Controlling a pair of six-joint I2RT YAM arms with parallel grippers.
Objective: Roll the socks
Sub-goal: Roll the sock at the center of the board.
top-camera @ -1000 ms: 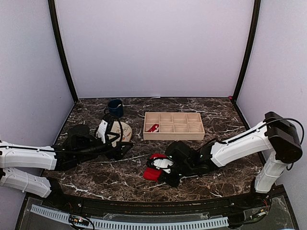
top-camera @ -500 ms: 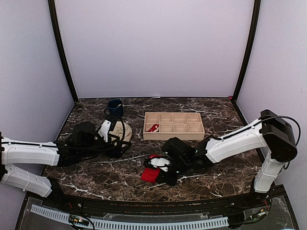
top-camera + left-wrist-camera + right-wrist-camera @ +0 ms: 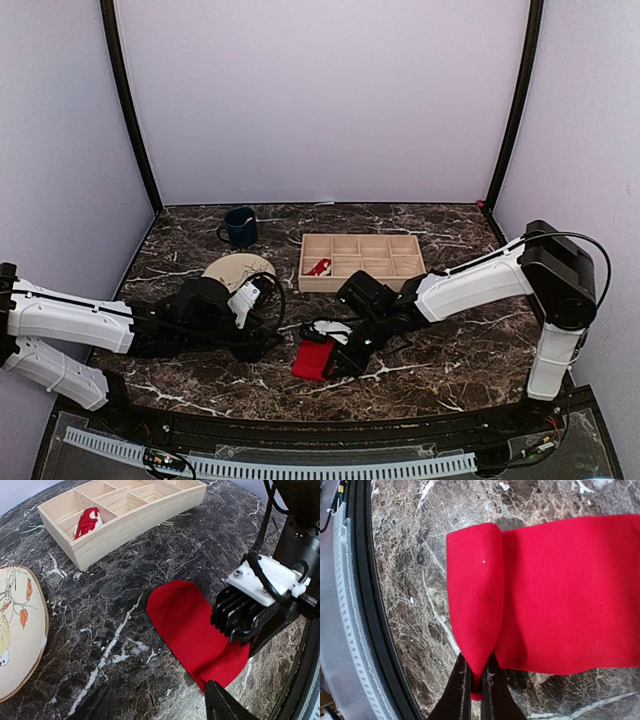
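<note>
One red sock (image 3: 560, 590): folded edge pinched in right gripper (image 3: 476, 679). Left gripper (image 3: 160, 689) spread wide, sock just ahead.

No readable text, label or number shows anywhere.

My open hand (image 3: 159, 695) over the dark marble surface (image 3: 125, 580), a red sock (image 3: 185, 615) just ahead.

My two dark fingers (image 3: 222, 705) stand wide apart at the bottom edge, holding nothing. The sock lies flat with its rounded end toward the wooden tray (image 3: 135, 527). Its near end is folded over where the right hand (image 3: 245, 647) sits on it; that hand's fingertips are hidden behind its own body. The tray stands farther off, with a small red thing (image 3: 89, 521) in the end compartment nearest the plate (image 3: 20, 630). The plate, painted with leaves and a bird, lies at my left, apart from the sock.
</note>
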